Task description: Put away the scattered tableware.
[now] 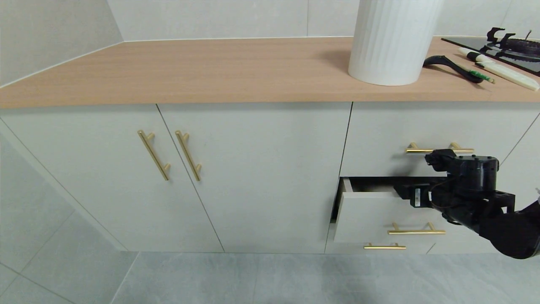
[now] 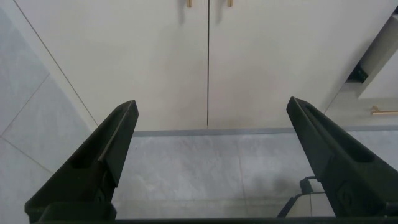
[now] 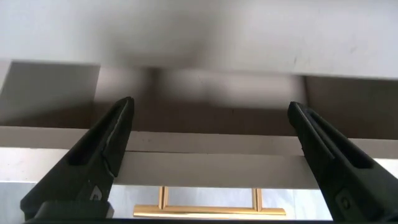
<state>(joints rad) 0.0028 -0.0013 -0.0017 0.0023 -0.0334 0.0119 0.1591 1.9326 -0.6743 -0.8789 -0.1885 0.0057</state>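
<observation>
At the lower right of the head view, the right gripper (image 1: 407, 192) sits at the top edge of the part-open drawer (image 1: 367, 217). Its 2 fingers are spread wide with nothing between them, and the drawer's gold handle (image 1: 417, 231) lies just below. The left gripper (image 2: 211, 106) hangs spread and empty above the floor, facing the cabinet doors (image 2: 208, 62).

The tableware lies on the countertop (image 1: 190, 71) at the upper right, 3 pieces near a white ribbed container (image 1: 392, 42): a black ladle (image 1: 449, 65), a green-handled utensil (image 1: 481, 76) and a white knife-like piece (image 1: 504, 71).

Opening the drawer looks still underway. The next move likely calls for the right gripper to pull the drawer further open.
</observation>
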